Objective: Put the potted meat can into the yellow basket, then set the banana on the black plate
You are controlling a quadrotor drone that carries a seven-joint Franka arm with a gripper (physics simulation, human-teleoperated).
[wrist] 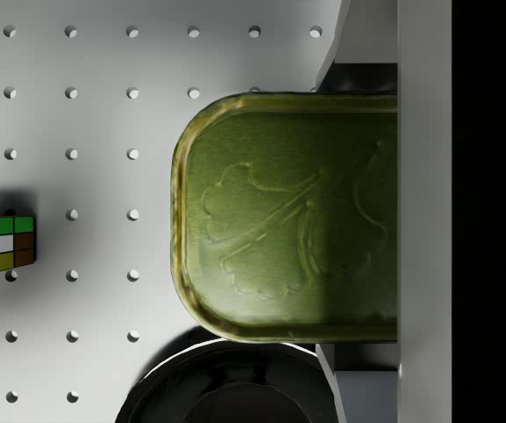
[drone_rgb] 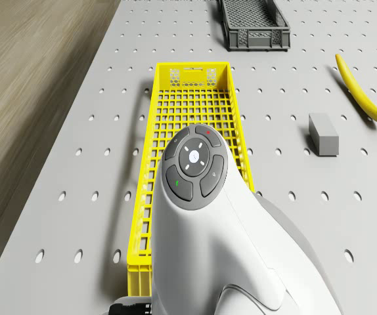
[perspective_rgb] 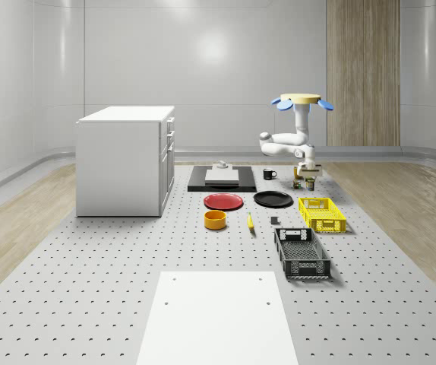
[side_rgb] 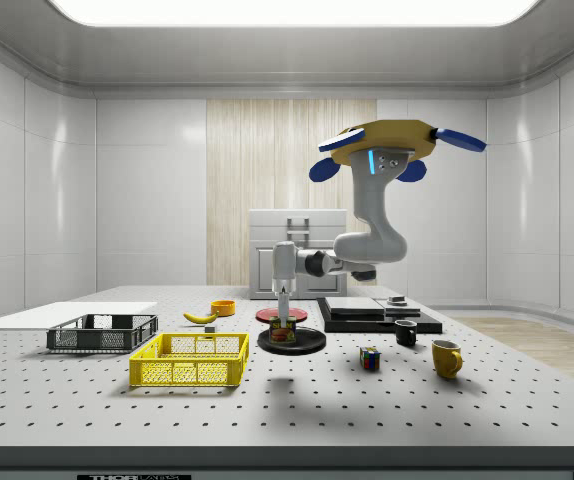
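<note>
Drone (side_rgb: 384,148) is hovering in the air above the far end of the perforated table (perspective_rgb: 89,289), with the arm bending down in front of it. Gripper (side_rgb: 284,318) is pointing straight down and clamping the potted meat can (wrist: 293,218) between its fingers, so the can is riding in the gripper well above the table surface. In the wrist view the can's greenish embossed top is sitting right under the camera, pinched from both sides.

Yellow basket (perspective_rgb: 322,214) is lying just beside and below the gripper, one end near it and the rest stretching away. Black plate (perspective_rgb: 273,199) is sitting close to the gripper on the other side; its rim is peeking in beside the can in the wrist view. Rubik's cube (wrist: 1,246) is near too. Banana (drone_rgb: 358,89) is lying well apart from the gripper, past a small grey block (drone_rgb: 323,134).
</note>
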